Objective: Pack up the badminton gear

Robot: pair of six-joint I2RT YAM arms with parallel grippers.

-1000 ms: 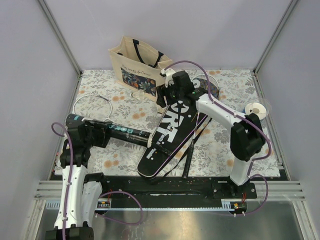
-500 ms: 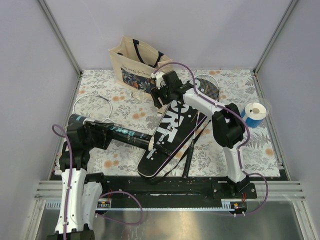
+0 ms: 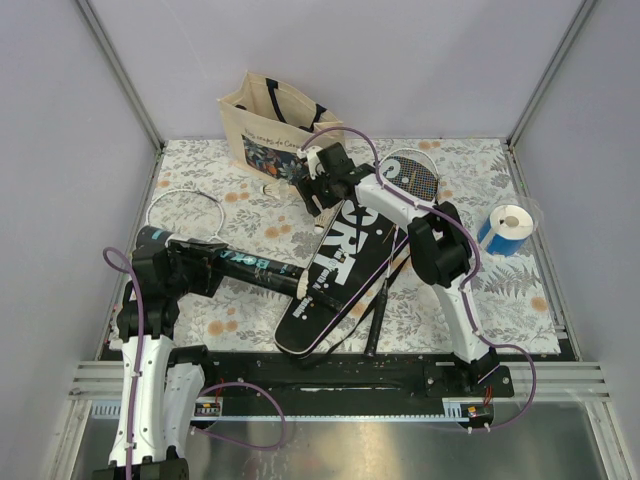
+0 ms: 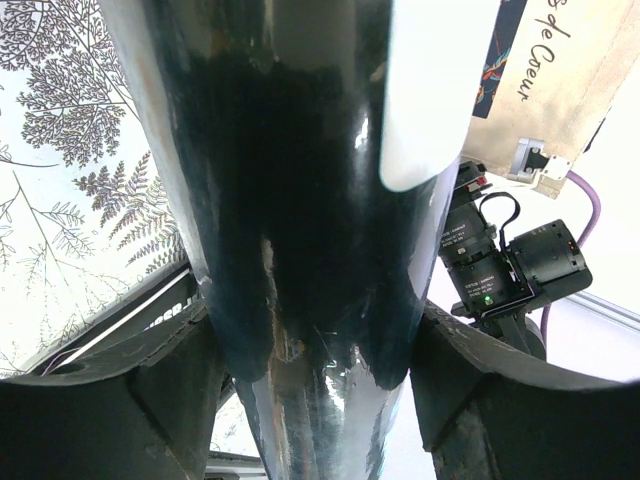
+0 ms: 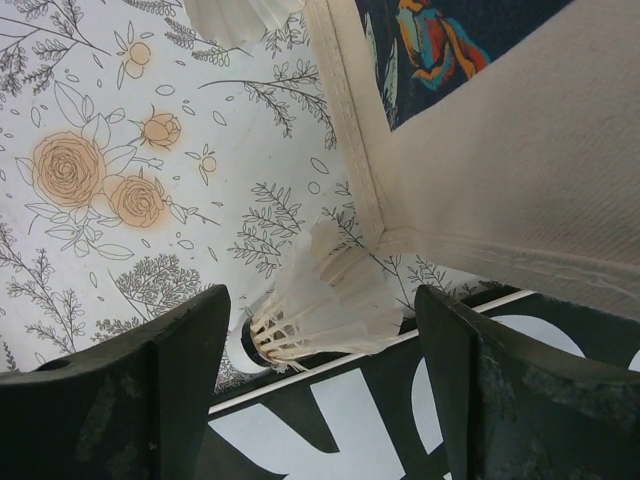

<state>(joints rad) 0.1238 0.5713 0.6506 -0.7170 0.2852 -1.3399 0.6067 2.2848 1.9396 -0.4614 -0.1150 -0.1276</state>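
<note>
Nearest the bases, around 8 o'clock, the left gripper [image 3: 205, 268] is clamped around the long black glossy tube [image 3: 255, 270], a finger on each side. The tube is held up well above the table, running toward 3 o'clock, and its far tip reaches the edge of the big black racket-shaped cover lettered "SPORT" [image 3: 335, 265]. None of that has really changed over the last second.

The cover lies diagonally across the middle of the floral tablecloth [image 3: 450, 290], with the black racket handles [image 3: 377, 310] poking out along its right side.

The real change is the right arm. A second ago its wrist was over the cover's far end, with the elbow way out at 3 o'clock. Now the elbow has folded in toward centre and the right gripper [image 3: 318, 192] has dropped toward the table. Its fingers are spread wide, noticeably wider than before. A small white feather shuttlecock [image 5: 325, 300] lies between them on its side, not pinched. It's right at the cover's far edge and against the bottom corner of the beige canvas tote bag with the dark print [image 3: 270, 125].
</note>
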